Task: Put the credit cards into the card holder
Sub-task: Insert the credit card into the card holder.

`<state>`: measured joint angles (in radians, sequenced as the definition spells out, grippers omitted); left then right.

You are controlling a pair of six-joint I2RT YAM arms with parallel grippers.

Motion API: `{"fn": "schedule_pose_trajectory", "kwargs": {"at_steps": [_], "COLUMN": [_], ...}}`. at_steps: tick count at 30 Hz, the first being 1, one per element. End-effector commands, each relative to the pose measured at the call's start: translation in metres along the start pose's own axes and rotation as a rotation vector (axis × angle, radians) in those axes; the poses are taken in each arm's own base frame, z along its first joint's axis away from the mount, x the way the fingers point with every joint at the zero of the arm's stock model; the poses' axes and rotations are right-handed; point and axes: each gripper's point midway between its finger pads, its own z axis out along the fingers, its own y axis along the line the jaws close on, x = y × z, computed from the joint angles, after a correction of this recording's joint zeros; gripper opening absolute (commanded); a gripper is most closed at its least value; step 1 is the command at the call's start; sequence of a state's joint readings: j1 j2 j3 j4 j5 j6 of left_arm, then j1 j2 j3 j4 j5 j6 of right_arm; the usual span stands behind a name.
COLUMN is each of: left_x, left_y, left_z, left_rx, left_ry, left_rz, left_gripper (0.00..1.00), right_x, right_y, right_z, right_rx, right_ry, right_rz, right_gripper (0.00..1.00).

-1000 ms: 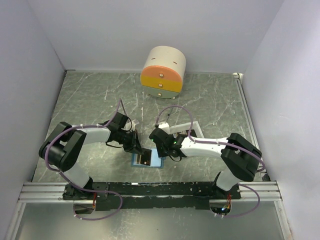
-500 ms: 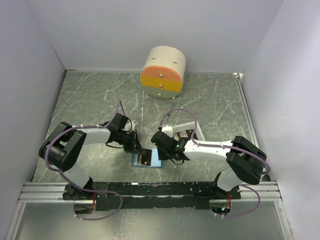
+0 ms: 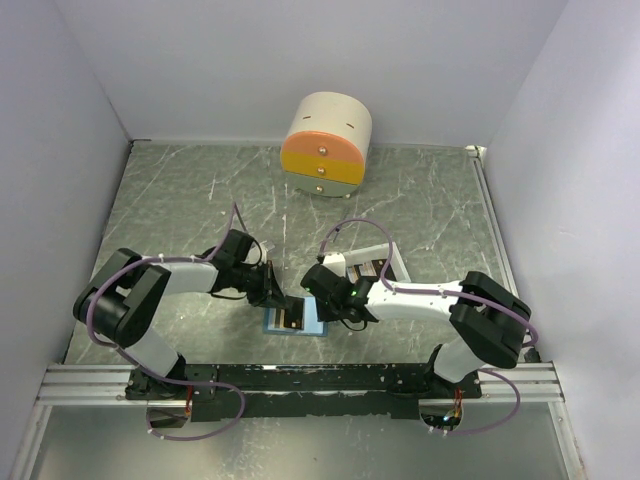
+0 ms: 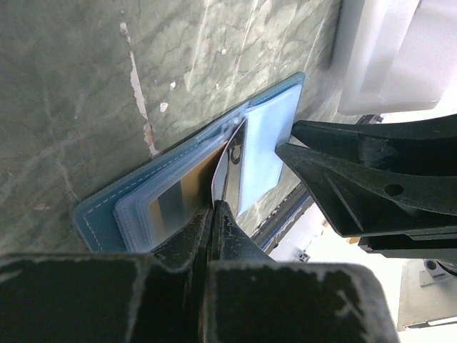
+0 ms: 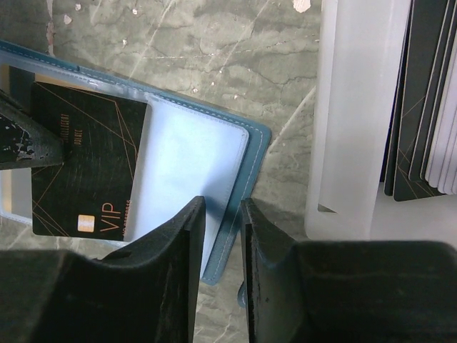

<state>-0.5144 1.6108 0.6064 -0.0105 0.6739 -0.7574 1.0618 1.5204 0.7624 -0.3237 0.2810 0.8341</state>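
The card holder (image 3: 296, 321) lies open on the table between the two arms, light blue (image 5: 191, 166) with a darker stitched rim (image 4: 96, 214). A black credit card (image 5: 86, 171) with gold "VIP" lettering rests over its left half, one edge against the pale inner pocket. My left gripper (image 3: 276, 298) is shut on that card's outer edge (image 4: 216, 209). My right gripper (image 5: 222, 214) hangs over the holder's right edge, its jaws a narrow gap apart with the rim showing flat between them. More credit cards (image 5: 423, 100) stand stacked in the white tray.
The shallow white tray (image 3: 390, 258) sits just right of the holder, its wall (image 5: 343, 121) close to my right fingers. A round cream drawer box (image 3: 326, 143) with orange and yellow fronts stands at the back. White walls close in the table.
My right gripper has shifted slightly down and right, uncovering more of the tray. My left gripper keeps its hold on the card and has barely moved.
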Motion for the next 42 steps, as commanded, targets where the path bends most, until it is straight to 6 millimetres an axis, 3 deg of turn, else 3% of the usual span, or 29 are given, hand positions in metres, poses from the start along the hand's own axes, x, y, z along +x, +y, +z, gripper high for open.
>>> {"fn": "schedule_pose_trajectory", "kwargs": {"at_steps": [1,20,30,38,42], "left_x": [0.002,0.007,-0.012,-0.017,-0.01], "left_y": [0.001,-0.004,-0.014,-0.024,-0.029], "left_z": [0.004,0.017,-0.008,-0.031,-0.031], "left_rx": [0.011,-0.018,-0.121,-0.147,-0.108], "left_ry": [-0.022,0.005,-0.107,-0.19,-0.172], "left_rz": [0.014,0.072,0.051,0.048,0.041], "left_gripper": [0.07,0.07,0.43,0.47,0.48], "right_x": [0.011,0.01,0.008,0.01,0.011], "right_y": [-0.003,0.003,0.01,0.015,0.016], "right_z": [0.004,0.008,0.005,0.007,0.006], "right_rx": [0.015,0.008,-0.024,-0.054,-0.063], "right_ry": [0.027,0.03,0.028,0.03,0.028], "right_rz": [-0.006,-0.018,-0.012,0.001,0.007], "right_gripper": [0.26,0.23,0.22,0.21,0.21]}}
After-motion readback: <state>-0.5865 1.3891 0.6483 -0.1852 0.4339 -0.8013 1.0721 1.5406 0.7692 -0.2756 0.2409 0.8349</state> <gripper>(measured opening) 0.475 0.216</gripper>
